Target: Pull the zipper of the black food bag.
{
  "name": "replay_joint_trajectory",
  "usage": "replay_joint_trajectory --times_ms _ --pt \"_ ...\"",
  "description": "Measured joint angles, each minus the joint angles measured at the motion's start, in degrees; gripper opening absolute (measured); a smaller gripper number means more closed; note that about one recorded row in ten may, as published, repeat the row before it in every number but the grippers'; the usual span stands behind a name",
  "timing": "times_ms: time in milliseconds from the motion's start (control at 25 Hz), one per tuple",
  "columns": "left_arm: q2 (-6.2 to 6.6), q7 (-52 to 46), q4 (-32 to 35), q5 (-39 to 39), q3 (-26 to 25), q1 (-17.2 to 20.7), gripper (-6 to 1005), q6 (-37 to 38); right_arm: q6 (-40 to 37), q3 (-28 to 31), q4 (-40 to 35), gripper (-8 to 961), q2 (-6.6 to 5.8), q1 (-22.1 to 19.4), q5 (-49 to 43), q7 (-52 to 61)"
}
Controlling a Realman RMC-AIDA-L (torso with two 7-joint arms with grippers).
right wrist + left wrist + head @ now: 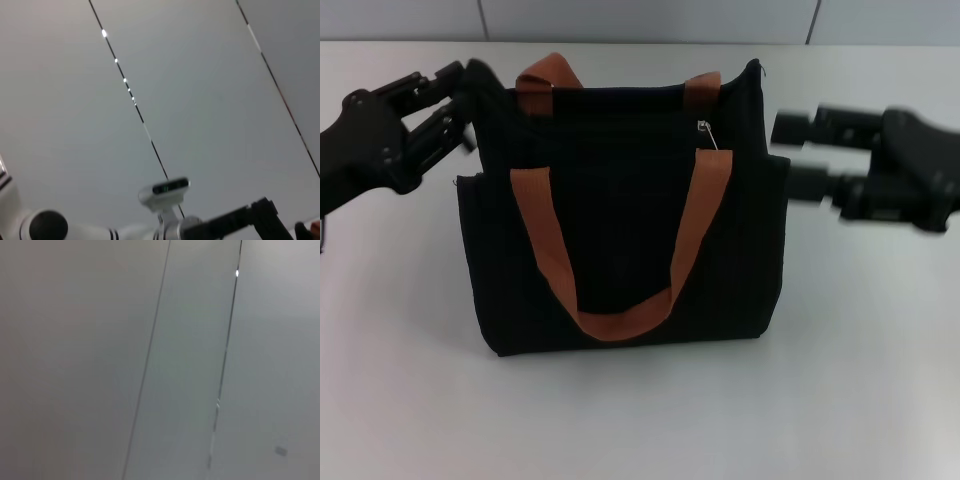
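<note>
Upright on a white table (640, 420), the black food bag (620, 240) stands with its front panel facing the head camera, one orange-brown handle (620, 250) hanging in a loop down the front and the second handle (548, 72) rising behind the top edge. Its zipper (706, 133), a small silver pull tab, sits near the bag's upper right end, just beside the top of the front handle's right strap. At the bag's upper left corner is the left gripper (470, 95), its dark fingers reaching in from the left and meeting the fabric there; whether they are pinching the corner or merely resting against it cannot be told from the head view. Off the bag's right side hangs the right gripper (790, 155), its two fingers pointing toward the bag, spread one above the other with a clear gap between them and nothing held; the lower finger lies close to the bag's side, and contact cannot be made out. Only the right wrist camera shows a bit of the bag, at the lower right corner of its view: the left wrist view takes in only pale panels with thin dark seams, and the right wrist view shows similar panels with part of the robot's white body (165, 192) and a dark arm section (240, 217) at the frame's edge.
</note>
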Motion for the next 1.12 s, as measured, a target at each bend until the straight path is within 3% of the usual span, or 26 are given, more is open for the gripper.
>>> replay_joint_trajectory --times_ms 40,80,120,200,280,360,400,520,680,720,840,880,1000,1040,1080,1120 --pt "0.0 0.0 0.0 0.0 0.0 0.0 160 0.0 0.01 0.02 0.5 709 0.08 0.0 -1.19 -1.38" --pt "1.93 -9.66 4.25 3.27 1.35 0.25 160 0.72 0.02 0.05 0.9 709 0.29 -0.05 -2.37 -2.9" --pt "2.83 -12.94 5.76 4.7 1.41 0.28 214 1.29 0.03 0.07 1.25 709 0.54 -0.14 -3.38 -4.62" --pt "3.45 -15.11 6.51 5.57 1.41 0.29 323 1.82 0.03 0.08 1.95 709 1.07 -0.58 -4.81 -8.25" --pt "6.2 -22.32 9.59 8.87 1.44 0.29 416 5.04 0.04 0.04 2.76 708 1.5 -0.9 -5.54 -10.99" --pt "6.73 -24.19 10.43 9.51 1.44 0.26 509 5.95 0.22 0.0 3.85 708 1.81 -1.01 -6.33 -13.28" --pt "7.88 -27.43 13.1 12.05 1.48 0.17 555 7.27 0.39 -0.02 4.36 708 1.83 -1.01 -6.74 -14.0" --pt "8.83 -30.89 16.12 15.17 1.24 0.02 629 7.66 0.75 -0.03 5.85 708 1.85 -0.69 -7.94 -15.86" --pt "8.83 -30.89 16.12 15.17 1.24 0.02 728 7.66 1.36 -0.03 6.42 708 1.86 -0.58 -9.74 -17.75" --pt "9.91 -33.06 16.83 14.17 0.52 -0.35 753 10.76 1.74 -0.04 7.16 708 1.93 -0.62 -10.27 -19.39" --pt "9.31 -32.65 16.06 11.21 1.5 -0.58 792 13.78 1.88 -0.04 8.49 708 1.97 -0.61 -10.35 -21.48" --pt "8.07 -31.25 15.49 8.54 4.84 -0.54 791 14.38 1.9 -0.04 9.2 709 1.97 -0.6 -10.36 -22.69" --pt "8.07 -31.25 15.49 8.54 4.84 -0.54 789 14.38 2.12 -0.03 11.47 709 1.98 -0.51 -10.63 -26.25" --pt "5.24 -25.89 13.72 7.45 12.9 -0.46 788 14.34 2.32 -0.03 12.28 709 1.99 -0.39 -10.81 -27.39" --pt "5.24 -25.89 13.72 7.45 12.9 -0.46 787 14.34 2.54 -0.02 13.12 709 1.99 -0.25 -11.08 -28.66" --pt "3.76 -20.42 10.8 7.71 19.47 -0.94 787 14.23 2.8 -0.02 14.01 709 1.99 -0.19 -11.39 -29.95"
